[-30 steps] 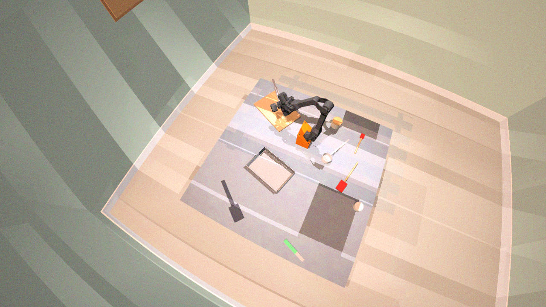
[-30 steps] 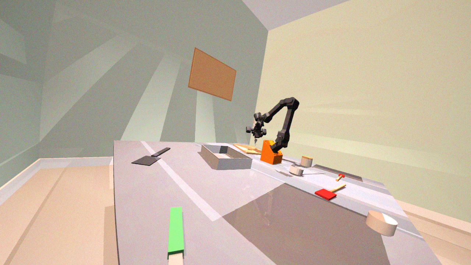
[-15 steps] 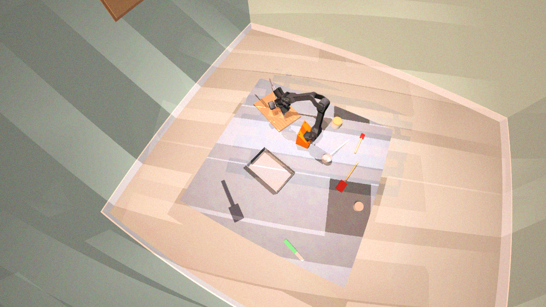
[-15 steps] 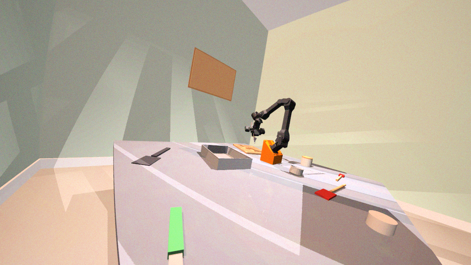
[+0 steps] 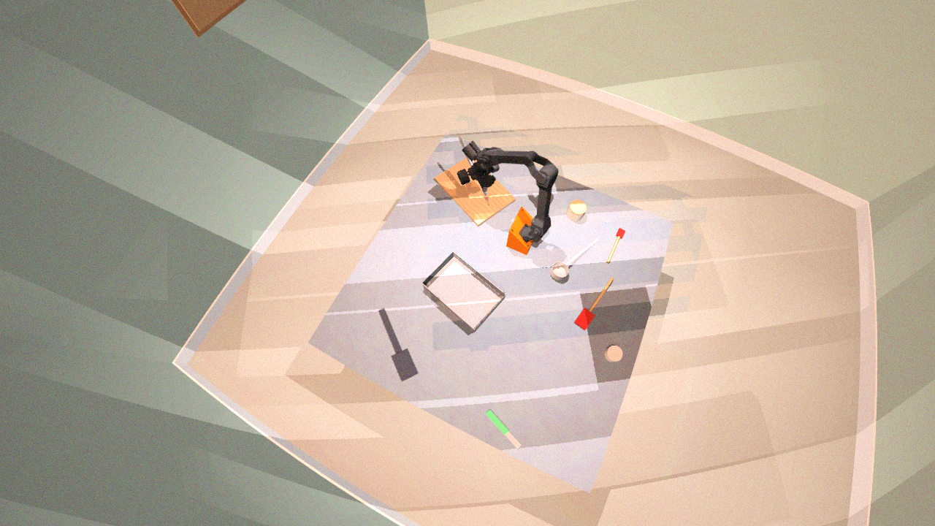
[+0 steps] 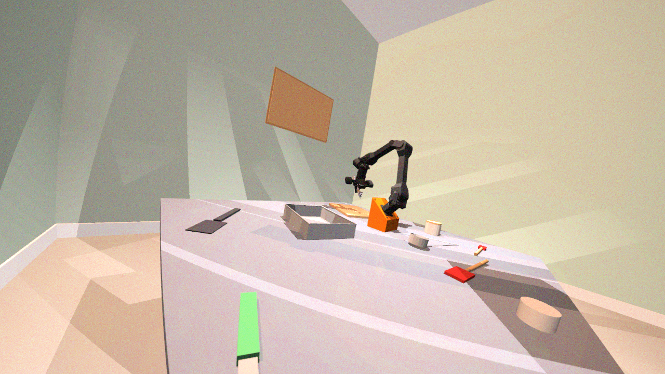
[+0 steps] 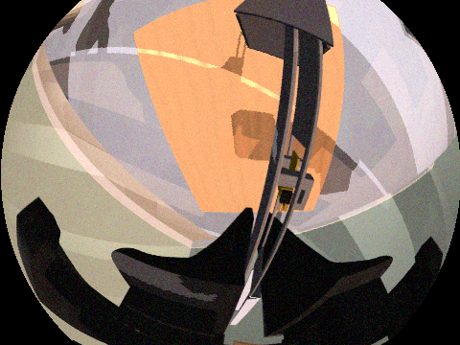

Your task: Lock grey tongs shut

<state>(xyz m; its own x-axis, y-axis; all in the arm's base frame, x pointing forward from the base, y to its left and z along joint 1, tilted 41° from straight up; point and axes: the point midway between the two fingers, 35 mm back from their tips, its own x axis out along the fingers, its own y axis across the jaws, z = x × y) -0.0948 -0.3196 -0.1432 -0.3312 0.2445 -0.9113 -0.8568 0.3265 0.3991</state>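
My gripper [image 5: 475, 175] [image 6: 358, 187] [image 7: 254, 214] is shut on the grey tongs [image 5: 486, 196] [image 6: 359, 193] [image 7: 313, 81], above the wooden board [image 5: 480, 209] [image 6: 348, 210] [image 7: 182, 96]. In the wrist view the tongs' two long arms run side by side with a narrow gap, from a dark end at the top down between my fingers. A small grey and yellow part sits between the arms. I cannot tell whether the lock is engaged. The roasting tin [image 5: 479, 275] [image 6: 325, 231] stands apart from the tongs, with none across it.
The orange arm base [image 5: 519, 237] [image 6: 382, 218] stands beside the board. A black spatula [image 5: 405, 364] [image 6: 207, 226], a white pan [image 5: 559, 271] [image 6: 417, 240], a yellow-topped pot [image 5: 576, 210] [image 6: 433, 227] and a red-headed tool [image 5: 584, 319] [image 6: 460, 274] lie or stand further off.
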